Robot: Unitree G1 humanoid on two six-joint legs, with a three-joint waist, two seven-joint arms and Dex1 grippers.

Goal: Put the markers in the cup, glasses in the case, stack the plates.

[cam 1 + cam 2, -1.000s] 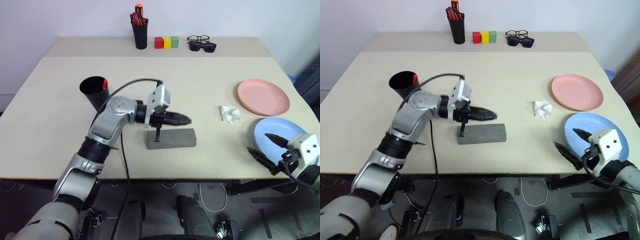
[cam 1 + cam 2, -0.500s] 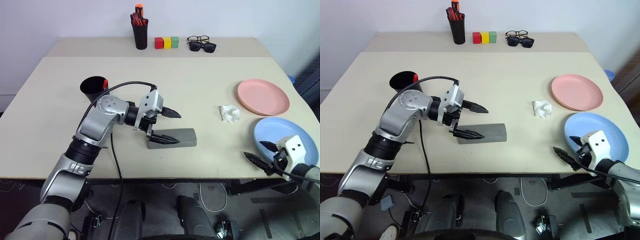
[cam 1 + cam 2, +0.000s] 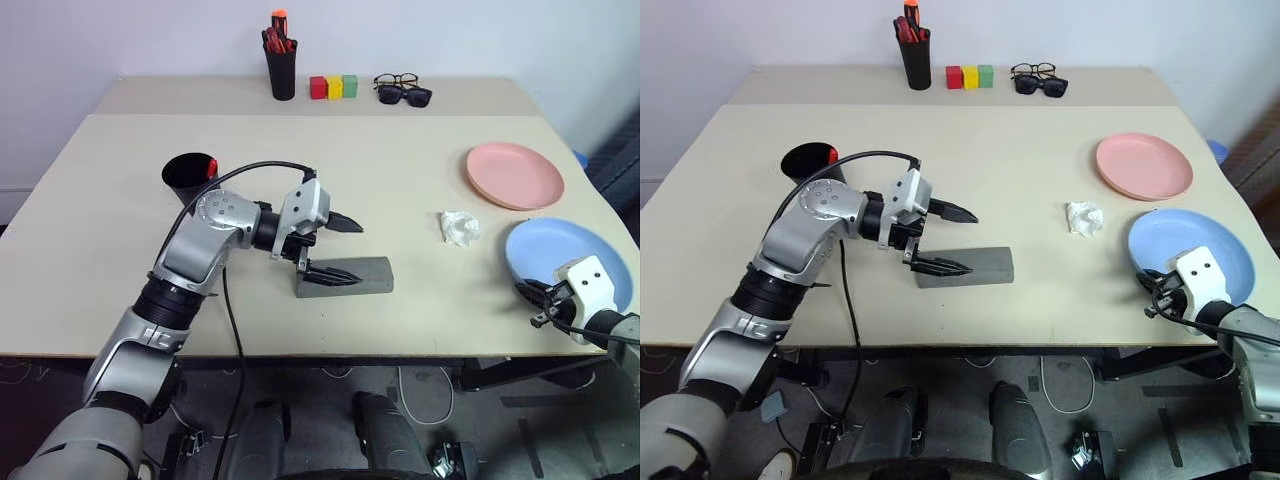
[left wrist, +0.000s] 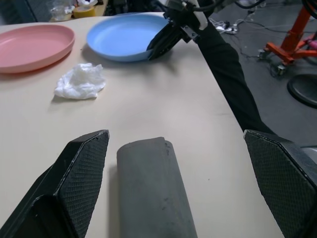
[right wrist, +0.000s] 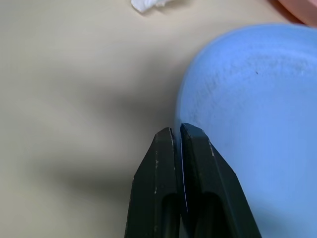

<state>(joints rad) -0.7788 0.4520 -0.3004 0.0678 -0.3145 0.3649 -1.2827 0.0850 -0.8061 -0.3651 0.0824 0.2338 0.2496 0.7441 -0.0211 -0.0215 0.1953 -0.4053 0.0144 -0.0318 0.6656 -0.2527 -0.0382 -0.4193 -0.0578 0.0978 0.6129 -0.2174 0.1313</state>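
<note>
Bench [image 3: 420,160], pale beige, carried every item listed.

Case [image 3: 345,276]: grey, felt-like, lid down, lying flat at centre frame of the head views, slightly toward the lower edge.

Left gripper [image 3: 345,249]: fingers spread wide apart, released, one above the case and one along its left end; nothing held. In the left wrist view the case [image 4: 151,193] lay between the two fingers [image 4: 81,173].

Cup [image 3: 190,180]: matte black, standing at left of centre, just behind the left arm; a red marker cap [image 3: 211,167] showed at its rim.

Pink plate [image 3: 515,175]: at upper right of the bench, flat, apart from the blue one.

Blue plate [image 3: 570,262]: at lower right, near the bench's front edge.

Right gripper [image 3: 535,295]: at the lower right corner, fingers clenched on the near-left rim of the blue plate. The right wrist view showed the two fingers [image 5: 166,188] pressed together with the plate's thin edge [image 5: 247,99] between them.

Crumpled white tissue [image 3: 460,227]: on the bench between the case and the plates, right of centre.

Pen pot [image 3: 281,68]: narrow, black, holding red and orange pens, at top centre by the wall.

Blocks [image 3: 333,85]: red, yellow and green, in a row just right of the pot.

Spectacles and sunglasses [image 3: 403,88]: two pairs together, right of the blocks, at the top of the frame.
</note>
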